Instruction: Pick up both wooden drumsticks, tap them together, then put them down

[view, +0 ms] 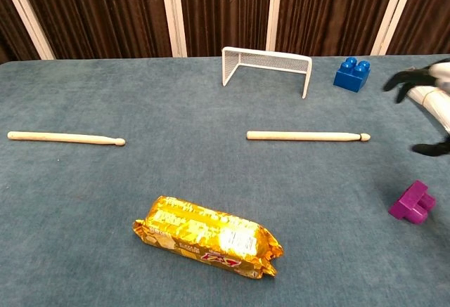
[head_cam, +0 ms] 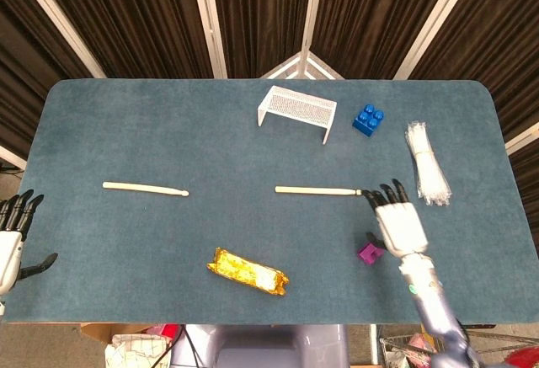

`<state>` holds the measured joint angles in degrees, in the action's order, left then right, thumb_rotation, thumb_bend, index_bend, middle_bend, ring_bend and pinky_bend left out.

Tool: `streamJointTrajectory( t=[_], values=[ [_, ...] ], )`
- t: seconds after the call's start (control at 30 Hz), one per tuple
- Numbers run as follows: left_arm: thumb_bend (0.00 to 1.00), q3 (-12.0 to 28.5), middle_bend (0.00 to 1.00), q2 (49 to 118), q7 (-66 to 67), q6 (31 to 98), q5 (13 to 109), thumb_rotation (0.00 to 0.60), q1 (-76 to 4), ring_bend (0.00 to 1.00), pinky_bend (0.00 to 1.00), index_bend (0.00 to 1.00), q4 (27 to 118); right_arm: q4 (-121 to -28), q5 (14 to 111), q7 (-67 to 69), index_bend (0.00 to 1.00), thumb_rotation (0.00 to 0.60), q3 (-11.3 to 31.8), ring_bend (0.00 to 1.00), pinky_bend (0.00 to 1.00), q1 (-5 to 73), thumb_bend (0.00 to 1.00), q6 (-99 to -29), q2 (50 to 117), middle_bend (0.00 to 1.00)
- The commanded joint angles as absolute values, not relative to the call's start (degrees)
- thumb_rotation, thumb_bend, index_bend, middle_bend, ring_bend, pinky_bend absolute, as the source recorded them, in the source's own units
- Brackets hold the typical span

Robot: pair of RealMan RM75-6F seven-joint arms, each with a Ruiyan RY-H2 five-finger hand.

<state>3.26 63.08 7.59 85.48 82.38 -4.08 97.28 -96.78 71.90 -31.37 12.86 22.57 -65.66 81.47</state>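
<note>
Two pale wooden drumsticks lie flat on the blue desk (head_cam: pixel 126 124): one (head_cam: pixel 145 189) left of centre, one (head_cam: pixel 318 190) at centre. The right robot hand (head_cam: pixel 397 221), released, hovers beside its tip; the left robot hand (head_cam: pixel 12 237) is released at the lower-left edge.

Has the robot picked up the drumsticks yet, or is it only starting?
Only starting. Nothing is done yet: both drumsticks lie flat on the table, the left drumstick and the right drumstick. In hand: the right hand is open near the right drumstick's tip, not gripping it. The left hand waits open at the table's edge. Left: picking up both, tapping them, putting them down.
</note>
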Motion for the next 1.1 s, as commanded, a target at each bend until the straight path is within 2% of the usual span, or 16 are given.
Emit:
streamJointTrajectory(
  t=[0.03, 0.27, 0.47, 0.8, 1.1],
  values=[
    [0.27, 3.5, 0.0, 63.1, 7.9, 85.2, 81.6, 0.6, -4.1, 0.0, 0.02, 0.0, 97.1, -95.2, 63.7, -38.5, 0.22, 0.6, 16.7, 0.15, 0.0, 28.7, 0.25, -60.9, 87.0, 0.3],
    [0.27, 4.0, 0.0, 63.9, 10.0, 83.3, 78.9, 0.6, -4.8, 0.0, 0.02, 0.0, 96.4, -88.7, 54.4, -48.5, 0.27, 0.6, 19.0, 0.18, 0.0, 37.2, 0.25, -60.1, 96.0, 0.34],
    [0.27, 4.2, 0.0, 64.4, 11.6, 82.4, 77.3, 0.6, -5.1, 0.0, 0.02, 0.0, 96.2, -82.6, 49.1, -51.4, 0.3, 0.6, 20.2, 0.21, 0.0, 41.8, 0.28, -60.8, 100.6, 0.41],
    [0.27, 4.7, 0.0, 64.5, 12.4, 82.5, 75.6, 0.6, -5.0, 0.0, 0.02, 0.0, 95.9, -76.1, 48.1, -51.0, 0.41, 0.6, 19.0, 0.22, 0.0, 44.8, 0.37, -60.2, 101.8, 0.41],
    [0.27, 4.7, 0.0, 65.4, 14.8, 82.0, 74.7, 0.6, -5.5, 0.0, 0.02, 0.0, 96.2, -73.9, 47.2, -49.1, 0.46, 0.6, 18.0, 0.26, 0.0, 45.4, 0.38, -59.2, 101.0, 0.45]
  ],
)
